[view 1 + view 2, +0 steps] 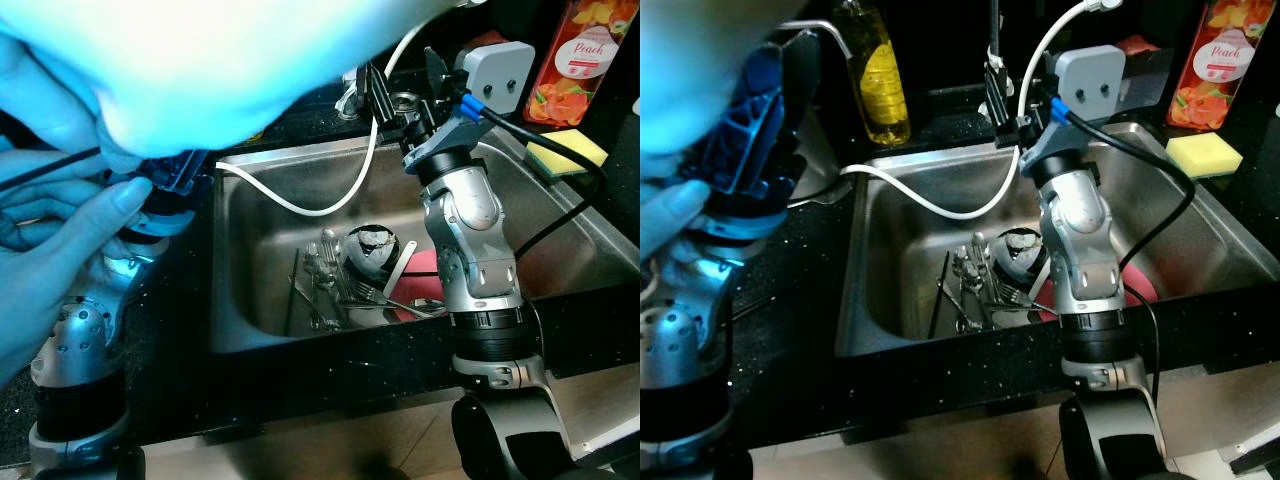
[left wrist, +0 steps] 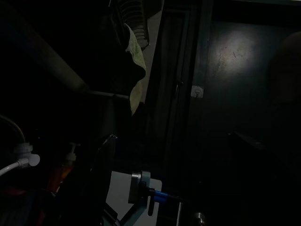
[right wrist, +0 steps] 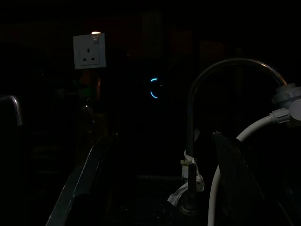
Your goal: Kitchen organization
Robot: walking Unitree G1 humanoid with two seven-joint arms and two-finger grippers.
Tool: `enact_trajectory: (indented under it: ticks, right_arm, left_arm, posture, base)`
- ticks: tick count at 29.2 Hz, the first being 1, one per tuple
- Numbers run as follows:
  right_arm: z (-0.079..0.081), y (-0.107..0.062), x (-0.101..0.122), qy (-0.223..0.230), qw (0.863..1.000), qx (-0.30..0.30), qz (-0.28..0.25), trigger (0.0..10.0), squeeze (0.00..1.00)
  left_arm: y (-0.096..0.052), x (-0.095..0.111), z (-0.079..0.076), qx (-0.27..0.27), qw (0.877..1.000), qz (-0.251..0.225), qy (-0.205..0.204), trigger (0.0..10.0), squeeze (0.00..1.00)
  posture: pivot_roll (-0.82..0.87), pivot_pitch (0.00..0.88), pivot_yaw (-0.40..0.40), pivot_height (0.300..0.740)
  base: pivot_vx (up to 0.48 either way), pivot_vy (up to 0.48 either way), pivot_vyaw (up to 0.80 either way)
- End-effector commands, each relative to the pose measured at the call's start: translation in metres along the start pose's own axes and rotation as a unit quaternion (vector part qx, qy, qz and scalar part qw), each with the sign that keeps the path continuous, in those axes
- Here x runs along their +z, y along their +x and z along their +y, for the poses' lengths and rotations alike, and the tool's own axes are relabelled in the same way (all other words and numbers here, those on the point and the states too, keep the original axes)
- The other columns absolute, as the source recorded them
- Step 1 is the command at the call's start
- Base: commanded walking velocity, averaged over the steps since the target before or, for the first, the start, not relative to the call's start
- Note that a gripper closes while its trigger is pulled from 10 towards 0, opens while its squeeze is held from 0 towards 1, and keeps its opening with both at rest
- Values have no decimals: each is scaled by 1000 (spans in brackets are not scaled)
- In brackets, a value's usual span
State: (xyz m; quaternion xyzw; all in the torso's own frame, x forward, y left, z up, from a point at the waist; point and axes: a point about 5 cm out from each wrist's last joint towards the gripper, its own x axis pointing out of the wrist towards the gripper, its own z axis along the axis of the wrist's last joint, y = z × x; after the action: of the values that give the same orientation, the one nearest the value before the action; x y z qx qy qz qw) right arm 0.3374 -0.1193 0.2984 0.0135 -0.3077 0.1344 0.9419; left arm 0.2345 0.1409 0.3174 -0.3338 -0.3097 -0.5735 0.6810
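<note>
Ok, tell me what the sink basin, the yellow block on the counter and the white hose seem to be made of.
Sink basin: looks like brushed stainless steel, grey with soft, dull reflections.
Yellow block: probably a foam sponge, matte with rounded corners; a dark underlayer shows in the left eye view.
White hose: seemingly flexible plastic or rubber, smooth and bending in a loose curve across the basin.

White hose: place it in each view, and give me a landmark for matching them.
Left eye view: white hose sags across the sink's back-left corner, then climbs.
Right eye view: same sag.
Left wrist view: dim end at an edge.
Right wrist view: arcs beside the tap.
Landmark: right wrist's white camera box.
</note>
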Motion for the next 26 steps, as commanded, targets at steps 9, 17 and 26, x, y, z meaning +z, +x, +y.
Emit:
enact_trajectory:
  ticks: [9, 17, 26]
  right_arm:
    - [5, 1, 1, 1, 1000, 9, -1, 10000, 0]
    - [5, 4, 1, -1, 1000, 14, -5, 10000, 0]
    - [5, 4, 3, 0, 1000, 13, -7, 10000, 0]
  left_arm:
    - [-1, 0, -2, -3, 1000, 4, 6, 10000, 0]
    - [0, -1, 2, -5, 1000, 4, 9, 10000, 0]
    - [2, 0, 3, -5, 1000, 4, 10, 10000, 0]
  posture:
    - [-89, 0, 99, 740]
    - [-87, 0, 91, 740]
    - [-87, 0, 97, 740]
  base:
    - [0, 0, 0]
    - [0, 0, 0]
    - [0, 0, 0]
